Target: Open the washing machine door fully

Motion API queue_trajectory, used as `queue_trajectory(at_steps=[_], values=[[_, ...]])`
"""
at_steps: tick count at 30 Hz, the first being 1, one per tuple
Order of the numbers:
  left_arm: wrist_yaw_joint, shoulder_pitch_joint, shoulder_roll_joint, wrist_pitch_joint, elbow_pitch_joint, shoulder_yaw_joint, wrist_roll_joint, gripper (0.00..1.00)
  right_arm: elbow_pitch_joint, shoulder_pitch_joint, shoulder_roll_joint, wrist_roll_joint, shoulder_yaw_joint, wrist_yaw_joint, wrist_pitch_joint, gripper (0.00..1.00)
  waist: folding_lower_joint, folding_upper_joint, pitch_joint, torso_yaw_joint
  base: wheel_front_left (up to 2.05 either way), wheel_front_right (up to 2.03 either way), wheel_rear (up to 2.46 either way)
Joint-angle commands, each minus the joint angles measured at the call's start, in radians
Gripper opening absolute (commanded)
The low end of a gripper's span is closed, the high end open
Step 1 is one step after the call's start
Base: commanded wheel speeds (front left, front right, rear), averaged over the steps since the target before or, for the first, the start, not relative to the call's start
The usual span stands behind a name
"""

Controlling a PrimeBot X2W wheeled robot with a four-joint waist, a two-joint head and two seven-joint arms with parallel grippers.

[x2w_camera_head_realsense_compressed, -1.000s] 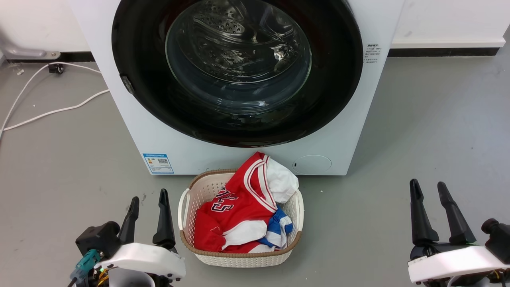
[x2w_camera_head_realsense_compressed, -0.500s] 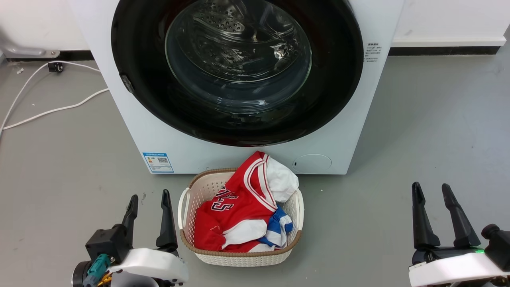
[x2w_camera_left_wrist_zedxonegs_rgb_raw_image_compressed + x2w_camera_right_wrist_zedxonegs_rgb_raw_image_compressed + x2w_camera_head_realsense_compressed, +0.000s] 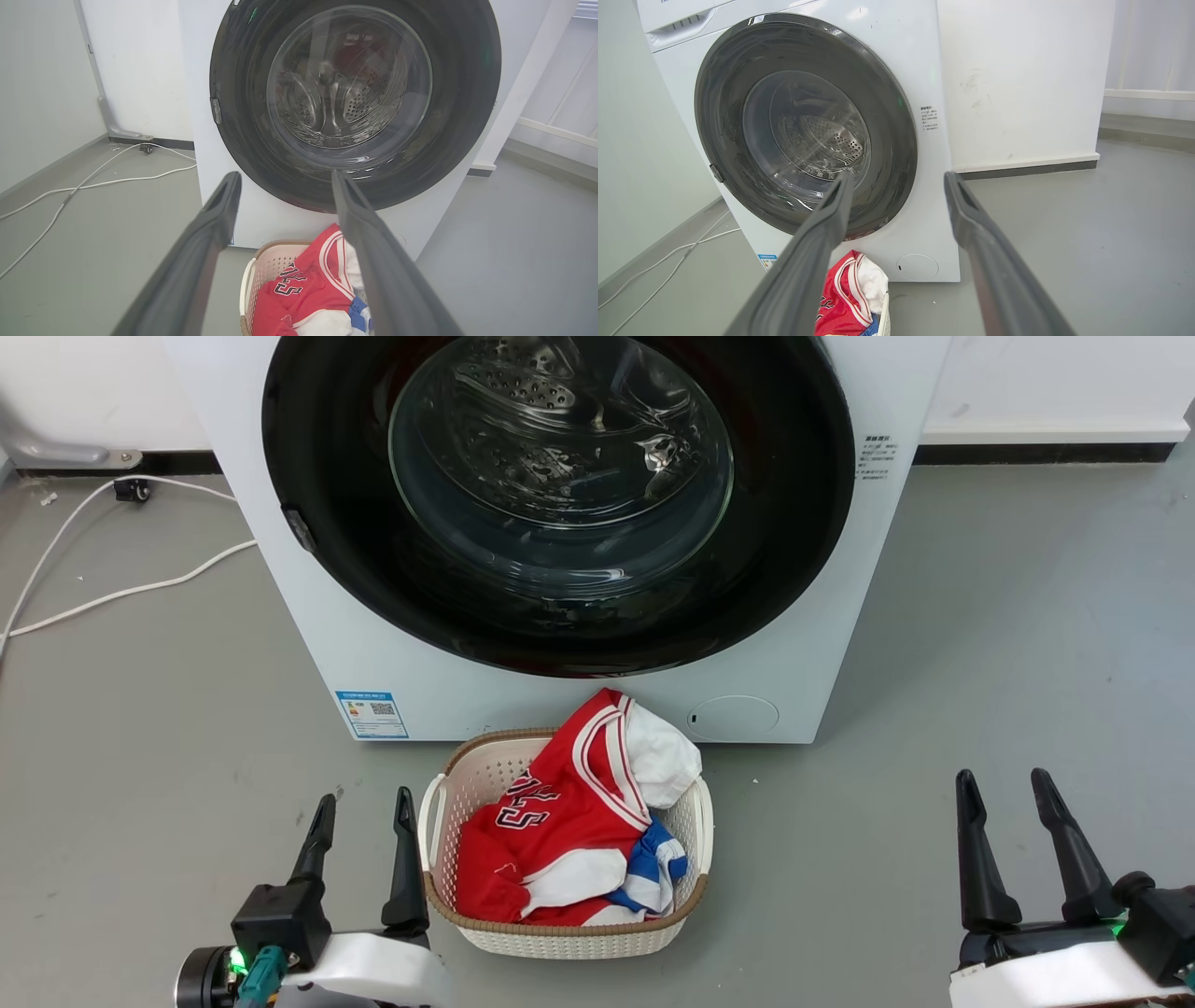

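Observation:
The washing machine door (image 3: 560, 504) is a big round glossy black disc with a clear bulging window, lying flat against the white machine front (image 3: 803, 672). It also shows in the left wrist view (image 3: 355, 102) and the right wrist view (image 3: 805, 126), shut in both. My left gripper (image 3: 364, 803) stands open low at the left, well short of the door. At the lower right my right gripper (image 3: 1002, 779) is open too, with nothing between its fingers. A small latch piece (image 3: 297, 525) sits on the door's left rim.
A white laundry basket (image 3: 446, 803) holding red, white and blue clothes (image 3: 560, 821) stands on the grey floor right before the machine, between my grippers. White cables (image 3: 121, 588) trail over the floor at the left. A white wall with dark skirting (image 3: 1036, 453) runs behind.
The left gripper has shifted a little right and lower in the view, its fingers turning more upright. The right gripper has sunk slightly. The door has stayed shut.

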Motion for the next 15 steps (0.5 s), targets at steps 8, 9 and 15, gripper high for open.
queue_trajectory(at_steps=[8, 9, 15], values=[[-0.012, 0.016, -0.013, -0.023, 0.009, 0.011, 0.072, 1.0, -0.014, 0.017, 0.003, -0.056, 0.002, 0.001, -0.022, 1.0, 0.0, 0.0, -0.004, 0.0, 0.0, 0.0, 0.0], [-0.013, 0.017, -0.015, -0.024, 0.01, 0.013, 0.08, 1.0, -0.014, 0.018, 0.003, -0.061, 0.001, 0.001, -0.025, 1.0, 0.0, 0.0, -0.004, 0.001, 0.0, 0.0, 0.0], [-0.019, 0.023, -0.021, -0.034, 0.015, 0.022, 0.121, 1.0, -0.017, 0.027, 0.003, -0.09, 0.004, 0.001, -0.036, 1.0, 0.0, 0.0, -0.005, 0.002, 0.0, 0.0, 0.0]])
